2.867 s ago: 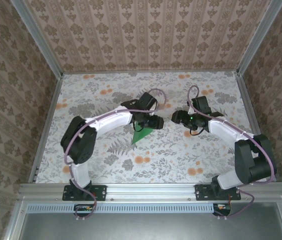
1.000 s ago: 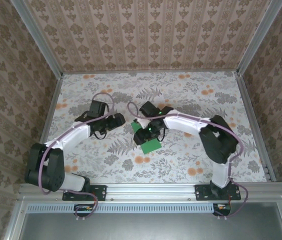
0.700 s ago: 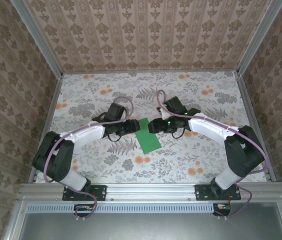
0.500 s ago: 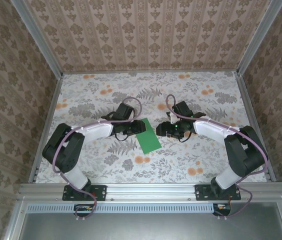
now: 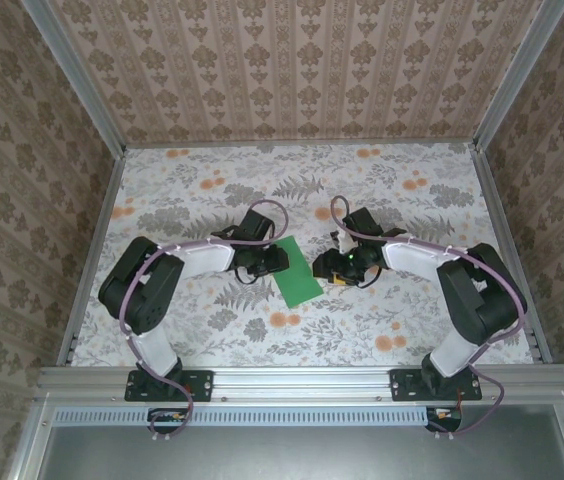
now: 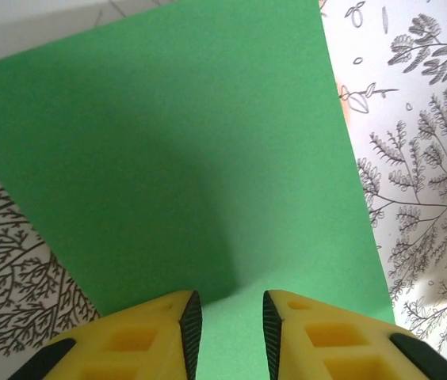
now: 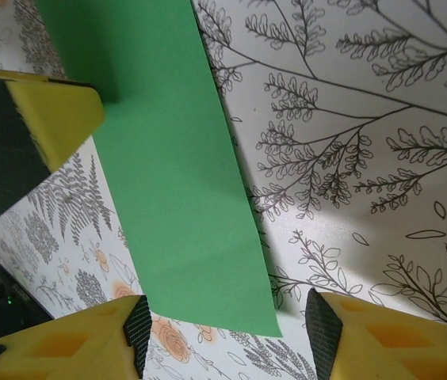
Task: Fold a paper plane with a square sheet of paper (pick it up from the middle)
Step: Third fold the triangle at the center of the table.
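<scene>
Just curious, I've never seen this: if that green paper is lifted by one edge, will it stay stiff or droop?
Probably droop: the green paper looks very thin, lying flat on the table. Likely very light too, so a push may slide it across the smooth printed surface rather than tip it.

One square sheet of paper (image 5: 299,281) and two tools: left tool (image 6: 227,318), right tool (image 7: 230,336).

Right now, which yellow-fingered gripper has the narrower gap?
The left gripper: its fingers nearly meet over the thin bright green paper sheet, while the right gripper gapes wide.
</scene>
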Controlling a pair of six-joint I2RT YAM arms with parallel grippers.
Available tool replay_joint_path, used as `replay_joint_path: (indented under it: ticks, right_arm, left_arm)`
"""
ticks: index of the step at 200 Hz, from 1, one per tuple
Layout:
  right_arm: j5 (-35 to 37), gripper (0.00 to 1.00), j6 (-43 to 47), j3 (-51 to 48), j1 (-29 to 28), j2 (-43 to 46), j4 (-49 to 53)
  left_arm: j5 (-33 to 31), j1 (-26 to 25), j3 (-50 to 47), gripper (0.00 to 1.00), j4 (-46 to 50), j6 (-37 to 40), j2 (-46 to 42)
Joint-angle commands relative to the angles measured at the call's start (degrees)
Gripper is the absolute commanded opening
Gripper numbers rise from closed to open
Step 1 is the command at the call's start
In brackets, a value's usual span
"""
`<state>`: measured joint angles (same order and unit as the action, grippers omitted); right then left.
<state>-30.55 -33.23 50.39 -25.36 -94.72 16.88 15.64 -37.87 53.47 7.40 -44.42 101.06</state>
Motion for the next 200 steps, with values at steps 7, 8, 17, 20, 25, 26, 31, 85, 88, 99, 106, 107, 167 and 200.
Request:
replay_joint_path:
  ticks: [7, 8, 17, 20, 25, 26, 31, 85, 88, 99, 106, 107, 167, 200]
  right_arm:
    - [-2.43, 0.57, 0.52, 0.19, 0.23, -1.32, 0.66]
    - [-2.47, 0.57, 0.53, 0.17, 0.23, -1.38, 0.68]
    - [-2.87, 0.57, 0.68, -0.02, 0.12, -1.86, 0.74]
    - [-3.01, 0.57, 0.71, -0.05, 0.14, -1.92, 0.82]
    - [-3.32, 0.56, 0.74, -0.04, 0.14, -2.11, 0.77]
    - [-3.35, 0.56, 0.77, -0.04, 0.14, -2.21, 0.78]
    - [-3.66, 0.56, 0.8, -0.08, 0.13, -2.39, 0.78]
    - [-3.85, 0.48, 0.95, 0.16, -0.43, -4.64, 1.86]
    - [-3.93, 0.47, 0.83, 0.01, -0.49, -4.75, 1.72]
    - [-4.53, 0.46, 0.55, -0.38, -0.63, -5.11, 1.38]
    - [-4.75, 0.45, 0.4, -0.53, -0.78, -5.2, 1.1]
    - [-4.77, 0.45, 0.38, -0.54, -0.8, -5.21, 1.12]
    - [-7.89, 0.39, -1.04, -2.99, -1.18, -4.61, -1.49]
    - [-10.24, 0.38, -3.67, -4.81, -0.76, -3.65, -5.67]
  left_arm:
    - [-1.81, -0.45, 0.3, 0.3, 3.06, 0.21, 2.36]
    - [-1.83, -0.45, 0.22, 0.3, 3.1, 0.21, 2.42]
    - [-1.86, -0.45, 0.23, 0.3, 3.32, 0.25, 2.48]
    - [-1.92, -0.45, 0.17, 0.3, 3.32, 0.22, 2.56]
    - [-1.92, -0.45, 0.21, 0.3, 3.41, 0.28, 2.63]
    - [-1.93, -0.45, 0.22, 0.3, 3.41, 0.25, 2.64]
    - [-1.93, -0.44, 0.22, 0.3, 3.41, 0.35, 2.7]
    - [-2.1, -0.54, 0.23, 0.3, 3.68, 0.57, 3.18]
    - [-2.05, -0.54, 0.23, 0.3, 3.7, 0.58, 3.18]
    - [-2.02, -0.54, 0.26, 0.29, 3.58, 0.57, 3.27]
    - [-2.01, -0.53, 0.27, 0.3, 3.58, 0.59, 3.27]
    - [-2.01, -0.53, 0.25, 0.3, 3.54, 0.58, 3.27]
    - [-2.08, -0.54, 0.32, 0.29, 3.41, 0.9, 3.4]
    - [-2.03, -0.54, 0.69, 0.29, 3.32, 1.2, 3.71]
